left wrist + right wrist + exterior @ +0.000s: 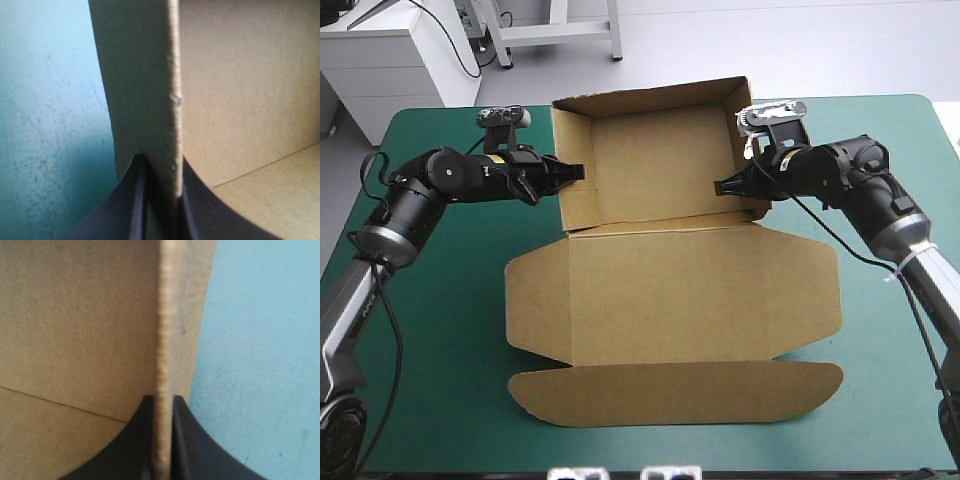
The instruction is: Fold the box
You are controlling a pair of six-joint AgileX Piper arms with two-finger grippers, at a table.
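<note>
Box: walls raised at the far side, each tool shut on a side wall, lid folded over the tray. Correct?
No: the high view shows the lid lying flat on the table, not over the tray. The walls are raised, and the left tool and right tool are each shut on a side wall.

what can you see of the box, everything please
The box is a cut sheet of brown board, half formed. At the far end it is an open tray with walls raised. The lid and its rounded flaps lie flat toward the near edge of the teal-green table. The left hand and right hand each pinch a side wall.
</note>
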